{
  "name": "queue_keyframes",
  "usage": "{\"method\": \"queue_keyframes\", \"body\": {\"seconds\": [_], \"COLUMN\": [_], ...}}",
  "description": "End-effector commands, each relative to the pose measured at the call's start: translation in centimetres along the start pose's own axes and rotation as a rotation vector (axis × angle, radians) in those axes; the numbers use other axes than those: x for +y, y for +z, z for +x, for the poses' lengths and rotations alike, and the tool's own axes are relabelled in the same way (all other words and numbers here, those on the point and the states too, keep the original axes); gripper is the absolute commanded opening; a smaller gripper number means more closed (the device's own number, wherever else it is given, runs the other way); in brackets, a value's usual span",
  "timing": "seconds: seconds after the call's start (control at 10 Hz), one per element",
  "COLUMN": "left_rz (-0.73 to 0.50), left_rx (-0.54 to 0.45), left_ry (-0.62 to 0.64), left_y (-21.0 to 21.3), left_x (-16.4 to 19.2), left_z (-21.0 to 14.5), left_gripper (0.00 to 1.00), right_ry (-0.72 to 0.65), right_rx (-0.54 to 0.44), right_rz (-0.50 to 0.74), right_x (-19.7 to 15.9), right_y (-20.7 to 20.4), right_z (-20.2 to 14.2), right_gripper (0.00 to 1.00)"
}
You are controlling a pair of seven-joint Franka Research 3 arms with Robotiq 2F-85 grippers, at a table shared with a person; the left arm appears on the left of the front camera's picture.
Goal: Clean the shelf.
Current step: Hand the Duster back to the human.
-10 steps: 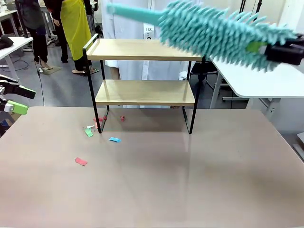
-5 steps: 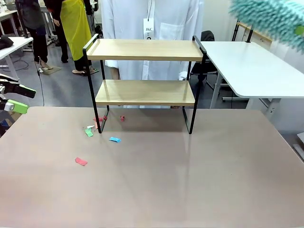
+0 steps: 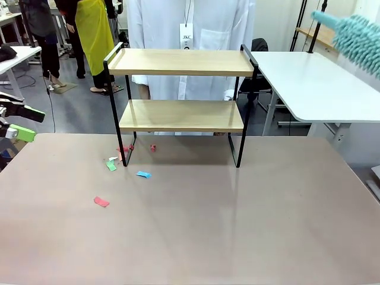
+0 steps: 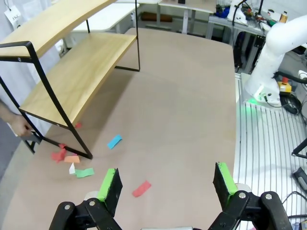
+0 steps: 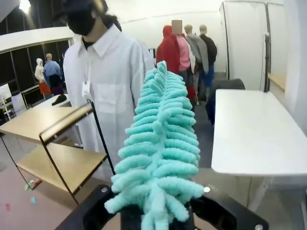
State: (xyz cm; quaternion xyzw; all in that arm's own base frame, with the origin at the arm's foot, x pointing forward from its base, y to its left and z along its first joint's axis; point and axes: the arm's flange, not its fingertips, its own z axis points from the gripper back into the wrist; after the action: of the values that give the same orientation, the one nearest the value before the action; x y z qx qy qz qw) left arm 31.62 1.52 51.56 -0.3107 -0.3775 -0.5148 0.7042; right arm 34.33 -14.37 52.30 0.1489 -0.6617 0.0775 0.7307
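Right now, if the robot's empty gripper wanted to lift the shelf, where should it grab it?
Probably the raised black side rail on the shelf's top tier, nearest the open left gripper. It is a thin bar standing clear of the board, so the fingers could close around it from above. The wooden boards look too wide to pinch.

Cut off by the front view's right edge: the teal duster (image 3: 356, 38), its handle in sight, its holder out of sight. Partly buried under the duster's fronds in the right wrist view: the right gripper (image 5: 156, 211), fingertips unseen. Too small to identify: coloured scraps (image 3: 111, 165) near the shelf's (image 3: 178, 62) left legs on the counter (image 3: 237, 225).
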Motion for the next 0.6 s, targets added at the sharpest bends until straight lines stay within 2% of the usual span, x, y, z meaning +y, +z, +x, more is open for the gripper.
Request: {"method": "queue_keyframes", "body": {"seconds": [0.0, 0.2, 0.5], "left_rz": [-0.006, -0.006, -0.006], "left_rx": [-0.026, -0.026, -0.026], "left_ry": [-0.021, -0.021, -0.021], "left_y": [-0.1, -0.1, -0.1], "left_x": [0.2, 0.2, 0.2], "left_z": [0.0, 0.0, 0.0], "left_gripper": [1.0, 1.0, 1.0], "right_ry": [-0.011, -0.042, -0.045], "right_rx": [0.025, 0.11, 0.148], "right_rz": [-0.022, -0.01, 0.046], "right_x": [-0.1, -0.2, 0.7], "right_y": [-0.9, -1.2, -1.2], "right_z": [-4.5, -9.5, -13.8], "right_gripper": [0.16, 0.16, 0.16]}}
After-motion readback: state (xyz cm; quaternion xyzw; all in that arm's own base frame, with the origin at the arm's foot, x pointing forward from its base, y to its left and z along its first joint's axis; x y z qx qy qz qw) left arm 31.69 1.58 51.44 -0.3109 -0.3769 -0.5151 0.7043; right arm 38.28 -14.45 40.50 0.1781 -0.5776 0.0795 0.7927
